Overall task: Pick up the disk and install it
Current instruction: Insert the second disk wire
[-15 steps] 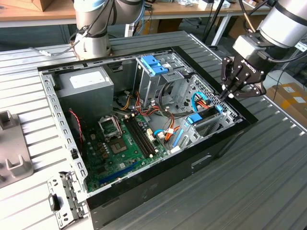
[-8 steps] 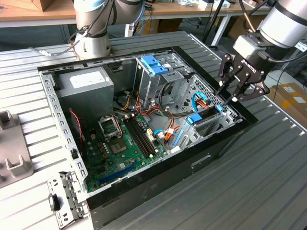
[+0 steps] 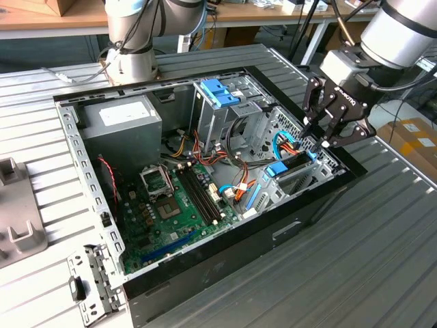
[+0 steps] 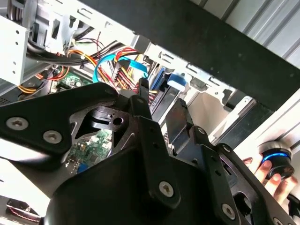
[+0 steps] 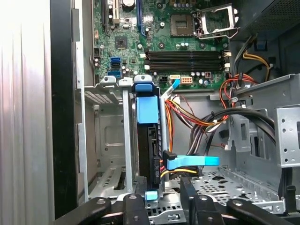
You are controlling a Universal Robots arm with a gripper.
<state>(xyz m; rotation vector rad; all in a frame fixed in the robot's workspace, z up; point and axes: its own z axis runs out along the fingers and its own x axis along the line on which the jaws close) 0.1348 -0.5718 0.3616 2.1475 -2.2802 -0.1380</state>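
Disk (image 5: 148, 140) stands on edge in the bay (image 5: 110, 140) at the case's (image 3: 225, 266) front corner. Gripper (image 3: 326, 133) hovers just above it, fingers (image 5: 136, 210) spread, holding nothing.

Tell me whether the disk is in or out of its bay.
In: the disk stands on edge between the bay's metal rails, below the claw.

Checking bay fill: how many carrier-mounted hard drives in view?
1: dark hard drive in a light-blue plastic carrier, on edge in the metal drive bay below the gripper. More may be hidden.
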